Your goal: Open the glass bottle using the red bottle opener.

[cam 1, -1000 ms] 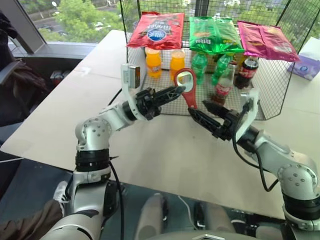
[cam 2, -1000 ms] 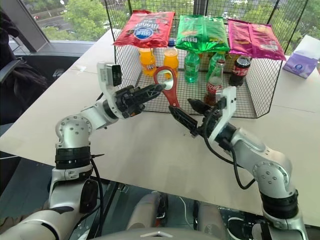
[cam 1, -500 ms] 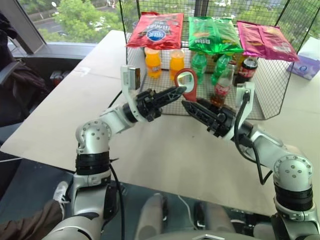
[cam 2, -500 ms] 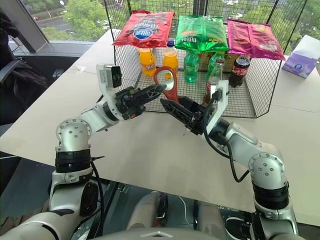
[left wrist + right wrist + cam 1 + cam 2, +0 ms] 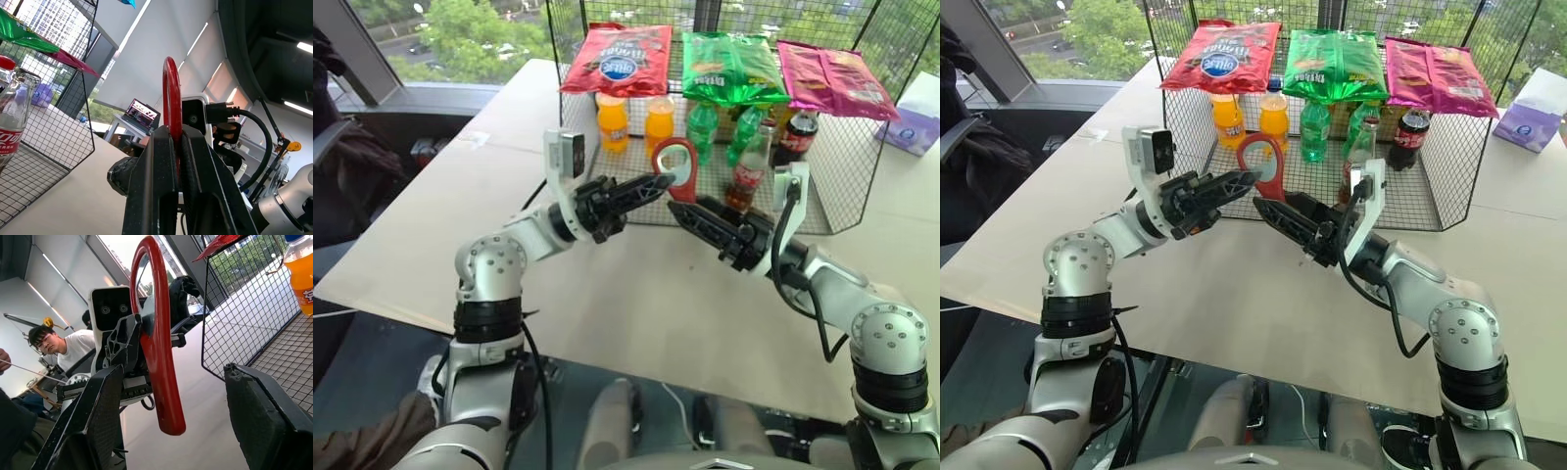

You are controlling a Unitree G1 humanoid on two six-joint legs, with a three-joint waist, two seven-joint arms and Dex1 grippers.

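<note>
In the left eye view, the red bottle opener (image 5: 677,166) is seen raised above the worktop (image 5: 636,294), loop uppermost, clamped at about its middle by the left end effector (image 5: 658,183), whose fingers are clenched on it. The right end effector (image 5: 690,211) is positioned just beside the opener's narrow end with its fingers spread; no grasp by it is evident. The glass bottle (image 5: 750,168) stands upright inside the wire basket (image 5: 862,147), behind both arms and apart from the opener, and its cap appears to be in place, though this is too small to confirm. In the right eye view, the same arrangement is recorded: the opener is held ahead of the basket front, and the bottle remains among the other drinks, untouched. In the left wrist view, the opener is observed edge-on between the two closed black fingers, which confirms a firm hold. In the right wrist view, the opener's narrow end hangs in the gap between the two right fingers (image 5: 98,421), touching neither as far as can be told. The task is judged to be at an early stage: the tool has been picked up and a transfer between hands appears under way, while taking hold of the bottle, seating the opener on the cap and levering it off are all left to be done.
</note>
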